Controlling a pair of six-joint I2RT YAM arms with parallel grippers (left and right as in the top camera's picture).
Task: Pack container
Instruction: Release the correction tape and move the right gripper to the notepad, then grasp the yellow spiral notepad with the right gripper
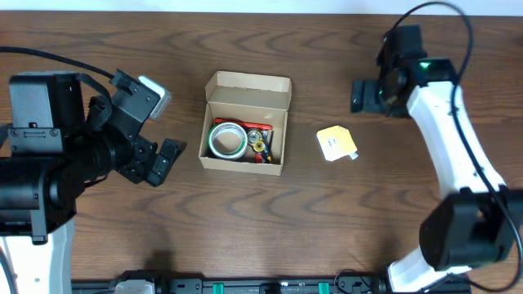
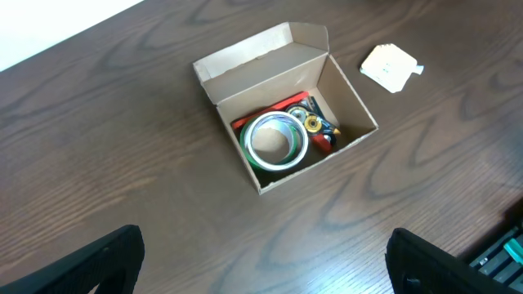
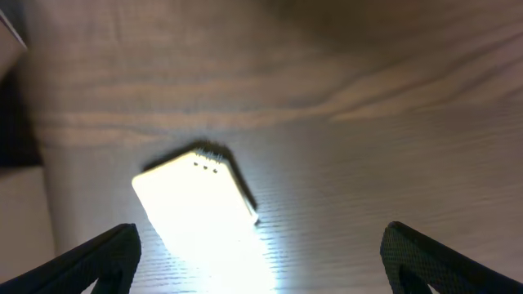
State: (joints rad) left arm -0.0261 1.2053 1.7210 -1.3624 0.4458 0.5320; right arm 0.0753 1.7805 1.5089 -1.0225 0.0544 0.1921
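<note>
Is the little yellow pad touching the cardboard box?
Apart. The overhead view shows a strip of bare table between the yellow pad and the box. The left wrist view shows the gap too.

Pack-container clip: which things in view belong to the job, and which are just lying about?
Job:
- container, lid open
- tape roll and small colourful items inside it
- yellow pad on the table beside it, probably still to pack

Lying about:
- black rail along the table's near edge
</note>
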